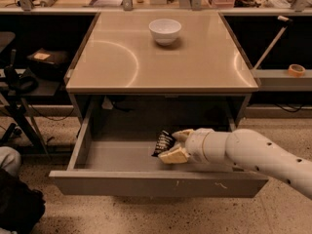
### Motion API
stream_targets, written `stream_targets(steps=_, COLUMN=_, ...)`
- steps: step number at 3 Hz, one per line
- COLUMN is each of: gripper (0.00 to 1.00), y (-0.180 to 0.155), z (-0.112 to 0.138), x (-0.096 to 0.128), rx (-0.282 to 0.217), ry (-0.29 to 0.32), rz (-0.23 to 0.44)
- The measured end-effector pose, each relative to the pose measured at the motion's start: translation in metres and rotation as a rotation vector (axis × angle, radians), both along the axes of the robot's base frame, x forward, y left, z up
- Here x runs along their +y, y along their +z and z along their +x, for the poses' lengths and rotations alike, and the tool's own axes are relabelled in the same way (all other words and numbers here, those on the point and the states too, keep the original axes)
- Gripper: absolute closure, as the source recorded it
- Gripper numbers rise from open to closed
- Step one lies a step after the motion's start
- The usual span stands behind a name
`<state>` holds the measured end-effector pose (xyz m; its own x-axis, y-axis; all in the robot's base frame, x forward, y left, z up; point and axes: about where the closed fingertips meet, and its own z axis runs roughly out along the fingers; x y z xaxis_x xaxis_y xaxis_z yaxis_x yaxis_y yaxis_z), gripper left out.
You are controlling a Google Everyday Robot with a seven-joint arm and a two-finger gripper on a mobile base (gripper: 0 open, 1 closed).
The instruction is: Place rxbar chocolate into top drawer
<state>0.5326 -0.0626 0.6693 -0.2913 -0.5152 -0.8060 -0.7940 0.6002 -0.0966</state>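
The top drawer (146,183) is pulled wide open under the table, its flat grey front panel facing me. My gripper (176,146) reaches in from the right on a white arm and sits inside the drawer, just above its floor near the middle. It is shut on the rxbar chocolate (164,143), a small black-wrapped bar with pale lettering that sticks out to the left of the pale fingers (173,155). The bar is tilted and looks held slightly off the drawer floor.
A white bowl (165,30) stands at the back middle of the table top (122,62). Dark shelving flanks the table on both sides, with a roll of tape (295,69) on the right shelf. A black stand (19,111) is at the left.
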Motion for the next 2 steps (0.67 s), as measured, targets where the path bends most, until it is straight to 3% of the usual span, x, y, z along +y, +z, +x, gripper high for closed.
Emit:
stream_targets(steps=1, gripper=0.82, y=0.0000, z=0.0000, x=0.0000, rx=0.000, ry=0.000, rz=0.000)
stream_targets(steps=2, gripper=0.59, y=0.0000, z=0.0000, x=0.0000, rx=0.000, ry=0.000, rz=0.000)
